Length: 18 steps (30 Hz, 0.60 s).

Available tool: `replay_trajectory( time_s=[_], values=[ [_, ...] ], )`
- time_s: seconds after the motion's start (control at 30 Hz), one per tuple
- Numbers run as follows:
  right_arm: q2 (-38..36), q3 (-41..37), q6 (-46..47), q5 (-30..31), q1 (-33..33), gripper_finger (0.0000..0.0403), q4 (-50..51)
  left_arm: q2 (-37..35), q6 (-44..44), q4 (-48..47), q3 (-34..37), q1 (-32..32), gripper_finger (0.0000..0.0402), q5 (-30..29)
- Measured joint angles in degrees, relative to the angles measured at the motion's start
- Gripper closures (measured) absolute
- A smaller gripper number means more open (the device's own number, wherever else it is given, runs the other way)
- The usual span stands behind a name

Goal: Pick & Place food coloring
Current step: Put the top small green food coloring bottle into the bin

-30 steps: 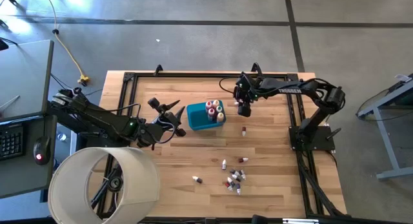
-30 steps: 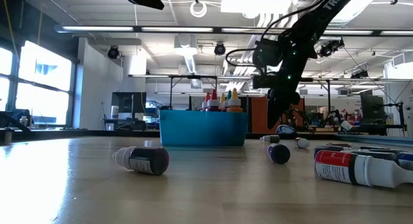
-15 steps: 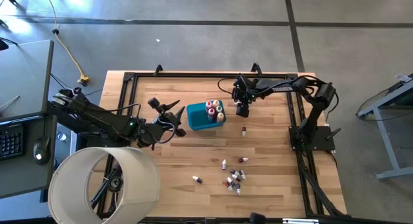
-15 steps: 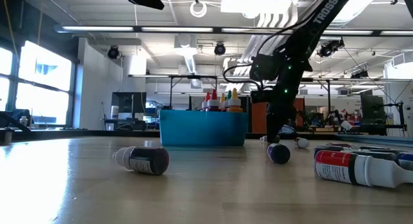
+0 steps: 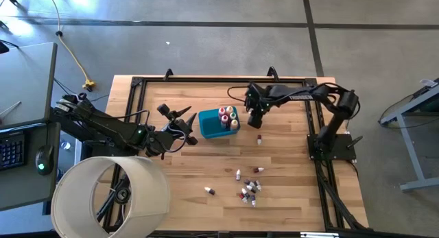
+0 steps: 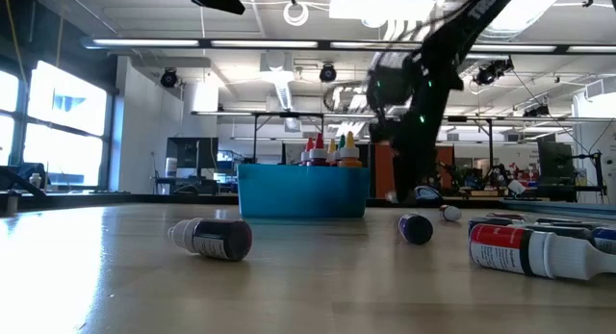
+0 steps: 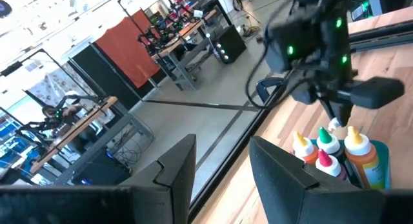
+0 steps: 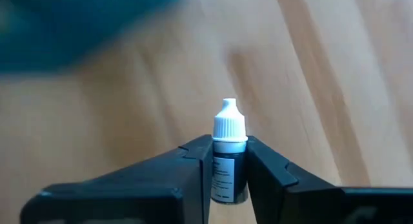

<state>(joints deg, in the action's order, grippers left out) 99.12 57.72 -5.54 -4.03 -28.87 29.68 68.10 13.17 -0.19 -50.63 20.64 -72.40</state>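
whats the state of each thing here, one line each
right gripper: shut on a small vial, beside the tub
small vial: clamped between the fingers, white cap on
left gripper: part open, empty, beside the tub
blue tub: upright, bottles standing inside
loose vials: lying on the table

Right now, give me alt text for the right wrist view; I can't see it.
The right gripper is shut on a small dark vial with a white cap, held upright between its two dark fingers. Behind it lies the wooden tabletop, with a blurred blue shape in one corner.
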Motion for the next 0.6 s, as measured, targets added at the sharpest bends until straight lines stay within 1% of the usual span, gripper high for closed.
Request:
replay_trajectory(
  time_s=[0.07, 0.13, 0.23, 0.37, 0.5, 0.6],
  values=[
    [-2.2, 1.8, 1.7, 1.0, 2.7, 0.0339, 2.3, 0.0, 0.0, 0.0, 0.0, 0.0, 0.0259, 0.0],
    [-4.3, 3.2, 4.3, 3.3, 6.0, 0.0339, 4.3, 0.0, 0.0, 0.0, 0.0, 0.0, 0.0259, 0.0],
    [-7.0, 5.2, 7.1, 5.1, 11.4, 0.0339, 2.3, 0.0, 0.0, 0.0, 0.0, 0.0, 0.0259, 0.3],
    [-7.9, 5.7, 7.3, 5.3, 17.4, 0.0337, -9.6, 0.0, 0.0, 0.0, 0.0, 0.0, 0.0259, 1.8],
    [-4.5, 5.6, 7.2, 5.1, 21.4, 0.0337, -20.7, 0.0, 0.0, 0.0, 0.0, 0.0, 0.0259, 3.2],
    [-2.0, 5.6, 6.5, 7.8, 23.0, 0.0337, -24.8, 0.0, 0.0, 0.0, 0.0, 0.0, 0.0259, 4.6]
  ],
)
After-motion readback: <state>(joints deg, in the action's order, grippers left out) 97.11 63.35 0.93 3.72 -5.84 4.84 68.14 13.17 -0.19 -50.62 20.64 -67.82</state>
